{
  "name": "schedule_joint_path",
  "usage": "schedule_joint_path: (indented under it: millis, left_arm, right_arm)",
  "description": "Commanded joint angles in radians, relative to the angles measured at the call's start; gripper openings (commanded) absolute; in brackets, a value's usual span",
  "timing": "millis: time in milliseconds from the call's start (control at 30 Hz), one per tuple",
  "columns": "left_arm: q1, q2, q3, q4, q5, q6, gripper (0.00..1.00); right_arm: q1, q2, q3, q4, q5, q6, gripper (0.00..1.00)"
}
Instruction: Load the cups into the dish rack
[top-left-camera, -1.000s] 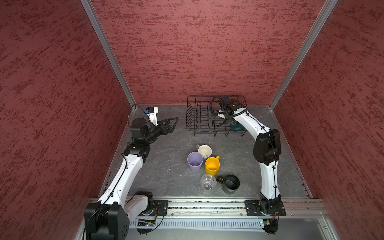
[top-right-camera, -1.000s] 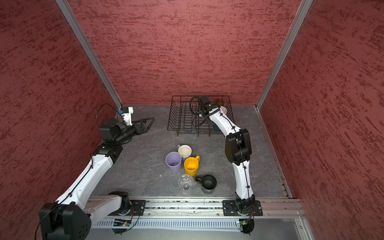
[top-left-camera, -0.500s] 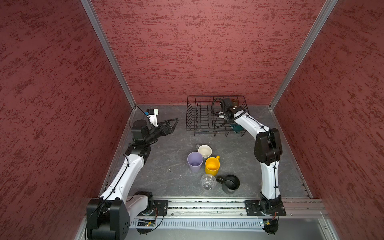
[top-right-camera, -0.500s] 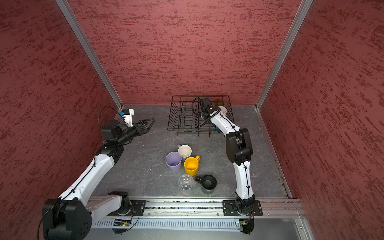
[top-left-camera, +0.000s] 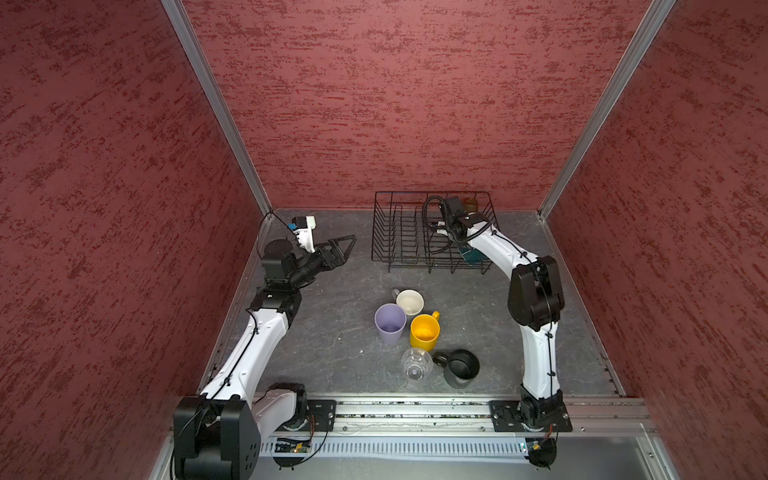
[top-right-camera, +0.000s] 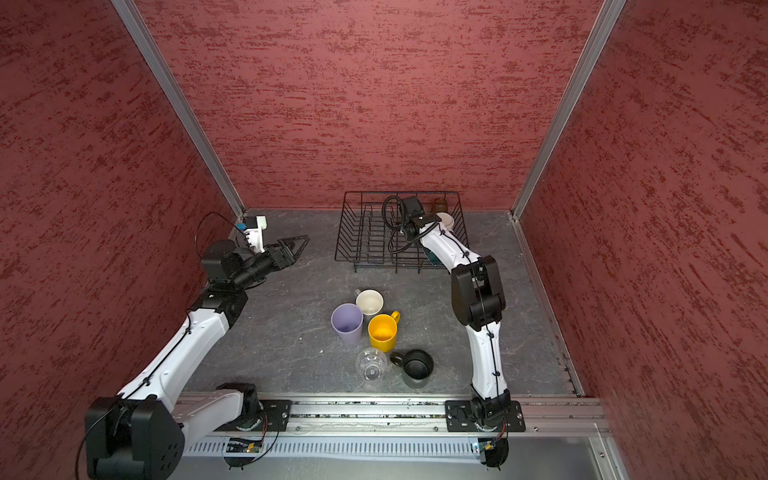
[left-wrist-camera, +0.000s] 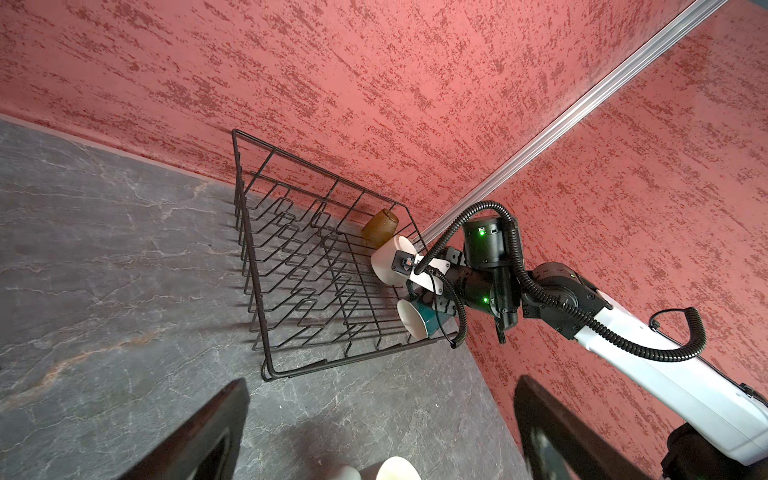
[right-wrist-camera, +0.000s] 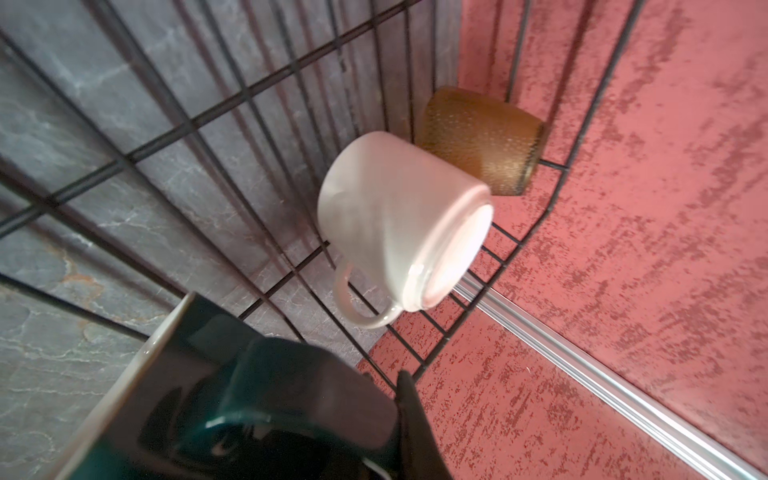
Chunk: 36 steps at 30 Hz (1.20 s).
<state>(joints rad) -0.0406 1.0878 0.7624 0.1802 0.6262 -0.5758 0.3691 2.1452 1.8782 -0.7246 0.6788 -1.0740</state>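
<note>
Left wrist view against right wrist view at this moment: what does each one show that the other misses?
Only the left wrist view: the whole dish rack, the right arm, and the left fingers spread open. Only the right wrist view: the handle of the white mug, and the right fingers shut on the teal mug. Both: the amber glass, white mug, teal mug and rack wires.

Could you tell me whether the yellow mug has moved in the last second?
No. The yellow mug stands where it did, at the same gap from the dish rack, beside the lilac tumbler.
</note>
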Motion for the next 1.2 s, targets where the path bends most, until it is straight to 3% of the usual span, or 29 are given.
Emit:
schedule_joint_path:
  millis: [0,267,633,933,1167]
  left_arm:
    - [0.007,-0.019,0.003,0.024,0.002,0.0,1.0]
    - [-0.064,-0.008,0.019,0.001,-0.013,0.046,1.0]
    - [-0.333,0.091,0.096,-0.078,-0.187,0.255,1.0]
    - [-0.425,0.247,0.098,0.248,-0.099,0.133,0.96]
    - [-0.493,0.368,0.195,0.288,-0.064,0.127,0.93]
  right_arm:
    - [0.005,-0.043,0.081,0.043,0.049,0.044,0.0]
    - [0.019,-0.099,0.112,0.067,0.057,0.089,0.0]
    - [0.076,-0.271,0.065,0.017,-0.022,0.232,0.0]
    - [0.143,-0.394,0.008,-0.076,-0.15,0.383,0.0]
    - [0.177,-0.463,-0.082,-0.089,-0.185,0.439,0.0]
